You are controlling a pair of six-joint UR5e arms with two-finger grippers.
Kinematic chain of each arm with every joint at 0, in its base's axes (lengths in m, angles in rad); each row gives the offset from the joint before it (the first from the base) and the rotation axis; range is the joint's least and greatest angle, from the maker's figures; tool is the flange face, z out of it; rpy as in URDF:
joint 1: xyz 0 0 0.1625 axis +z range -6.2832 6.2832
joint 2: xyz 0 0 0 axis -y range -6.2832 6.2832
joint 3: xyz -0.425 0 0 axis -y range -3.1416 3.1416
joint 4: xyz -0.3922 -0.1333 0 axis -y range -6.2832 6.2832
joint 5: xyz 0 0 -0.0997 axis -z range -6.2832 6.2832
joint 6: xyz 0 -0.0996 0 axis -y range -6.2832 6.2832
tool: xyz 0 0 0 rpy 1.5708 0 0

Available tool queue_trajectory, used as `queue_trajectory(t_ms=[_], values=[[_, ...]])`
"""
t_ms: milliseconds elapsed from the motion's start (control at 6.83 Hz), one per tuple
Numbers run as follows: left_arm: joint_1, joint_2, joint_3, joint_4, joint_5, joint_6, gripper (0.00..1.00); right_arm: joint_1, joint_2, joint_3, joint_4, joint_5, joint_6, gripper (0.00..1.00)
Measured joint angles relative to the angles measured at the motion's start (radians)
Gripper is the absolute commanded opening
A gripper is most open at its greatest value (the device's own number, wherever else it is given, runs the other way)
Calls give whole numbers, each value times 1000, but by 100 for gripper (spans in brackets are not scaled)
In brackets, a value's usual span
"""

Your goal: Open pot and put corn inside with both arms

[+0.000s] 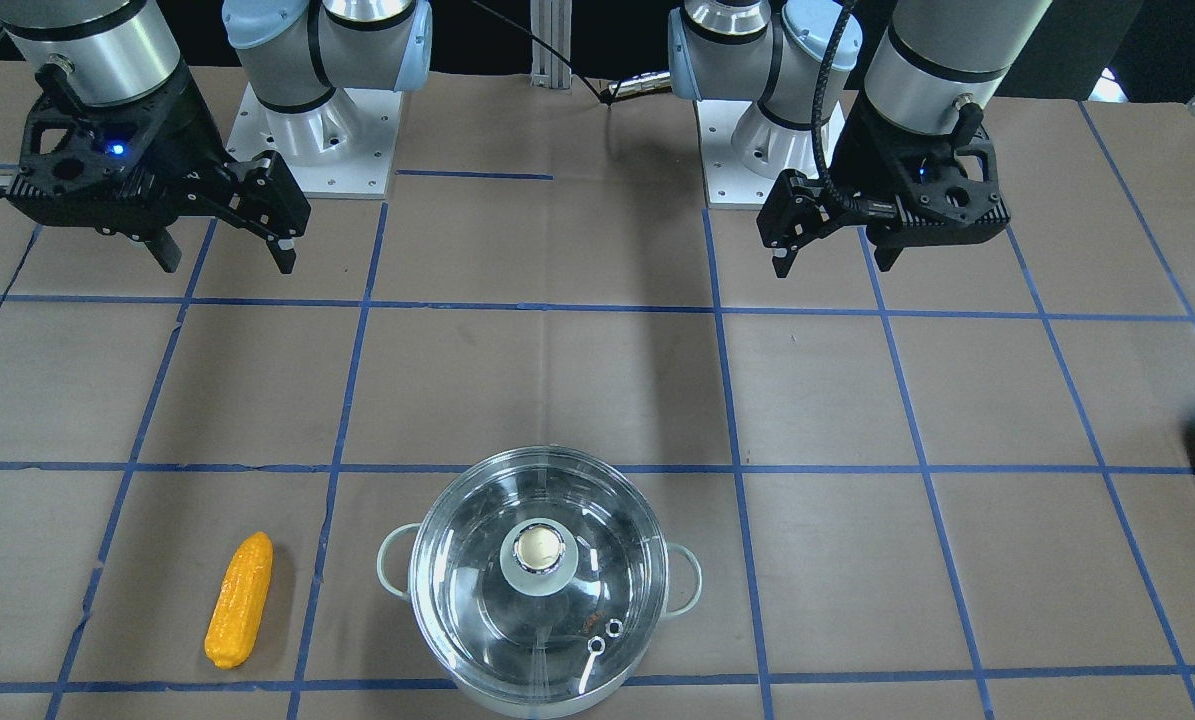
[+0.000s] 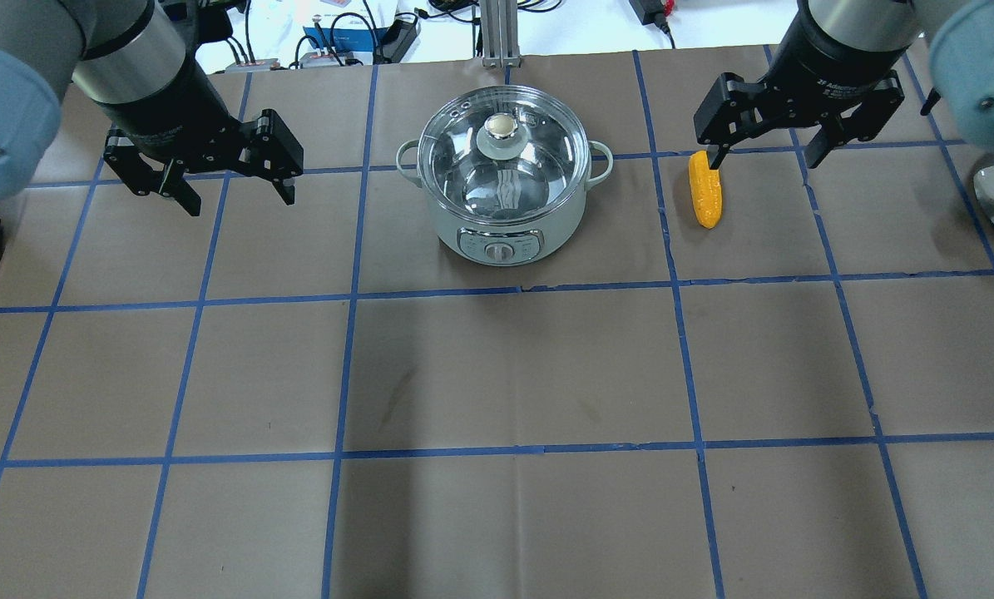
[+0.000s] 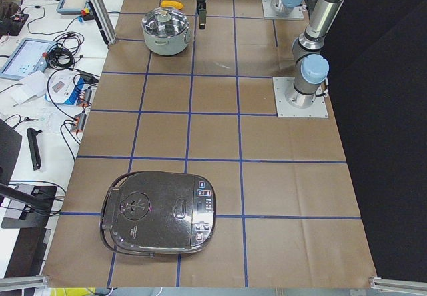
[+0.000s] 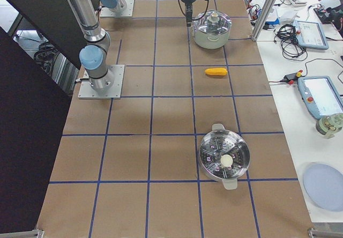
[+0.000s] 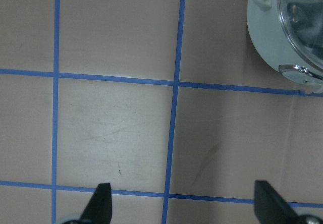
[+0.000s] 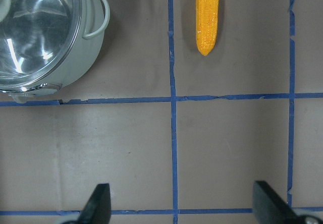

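Capping the pot (image 2: 503, 237), a glass lid (image 2: 506, 162); corn (image 2: 705, 190) near; left and right jaws apart, empty.

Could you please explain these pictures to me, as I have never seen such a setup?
Two silver-grey robot arms stand at a brown table marked with blue tape squares. Six cameras catch one moment: one faces the robot, one looks over its shoulders, one sits at each table end, one on each wrist. Each arm carries a black two-finger end effector; the left end effector and right end effector both hang open, holding nothing. On the table stands a round pale-green pot, its clear glass lid on; a yellow toy corn cob lies beside it, apart.
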Motion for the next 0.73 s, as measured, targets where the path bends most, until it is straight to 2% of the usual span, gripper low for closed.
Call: queue_trajectory(t_ms=[439,732], values=[[2,-11,11,2,2,-10,100,-2,10,-4,-25,-8,-6,100],[-9,-71,98,-1,5,-43,100,-40,129,-49,-113,-25,-51,100]])
